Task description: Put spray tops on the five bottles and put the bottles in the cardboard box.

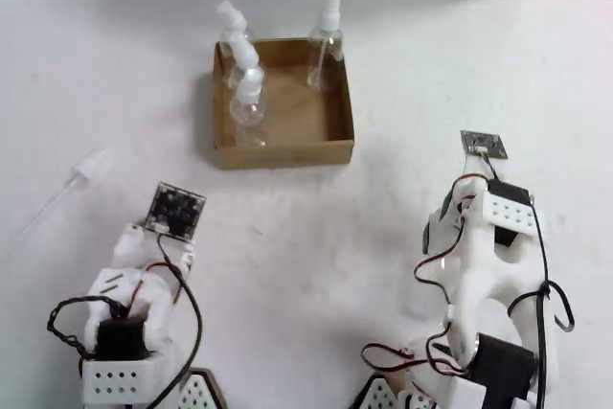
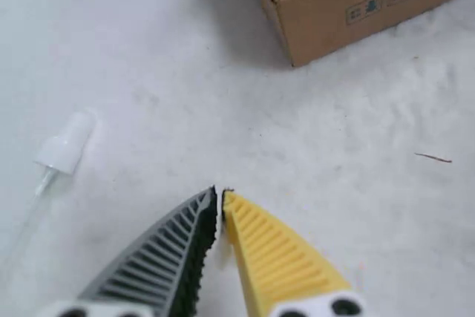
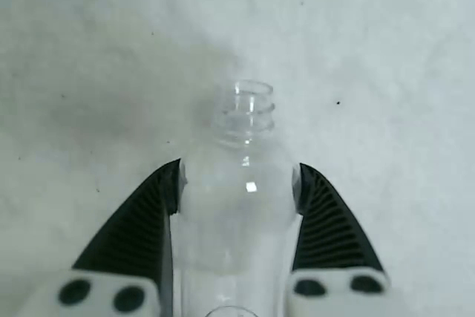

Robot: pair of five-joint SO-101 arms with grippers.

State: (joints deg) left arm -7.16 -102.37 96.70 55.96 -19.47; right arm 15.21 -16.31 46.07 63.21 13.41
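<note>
Done: capped bottles (image 1: 247, 93) stand in cardboard box (image 1: 287, 153).
Remaining: spray top (image 1: 81, 171), 8 o'clock of box, unfitted.
Right jaws: clamp capless bottle (image 3: 237, 183).
Left jaws: closed, empty.

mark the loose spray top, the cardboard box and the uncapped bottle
spray top (image 2: 65, 148), left wrist view, on its white head
cardboard box (image 1: 287, 153), high view, on its near wall
uncapped bottle (image 3: 247, 113), right wrist view, on its threaded neck
</note>
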